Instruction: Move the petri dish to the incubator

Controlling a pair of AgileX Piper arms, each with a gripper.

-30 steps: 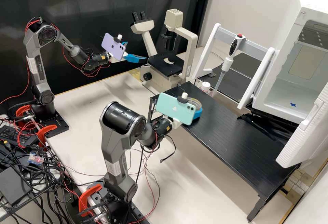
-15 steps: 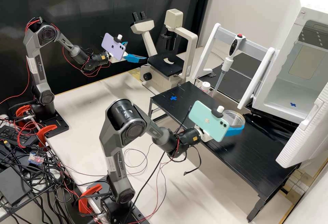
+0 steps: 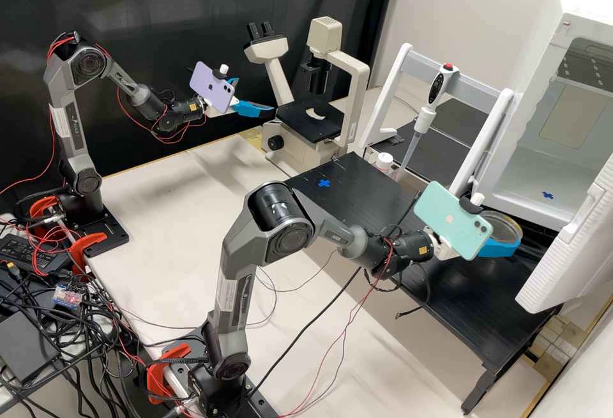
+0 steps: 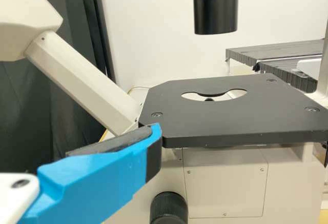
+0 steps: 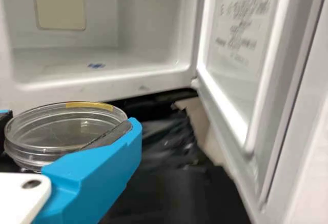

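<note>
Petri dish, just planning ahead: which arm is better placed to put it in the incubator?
Right, probably: the right claw holds the dish near the open incubator; the left claw is by the microscope.

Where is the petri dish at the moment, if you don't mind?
In the right wrist view, the petri dish is between the right hand's fingers, outside the open incubator.

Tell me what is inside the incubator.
Inside the incubator: a blue cross on the floor, a beige panel on the wall. The open door hides part of the floor.
</note>
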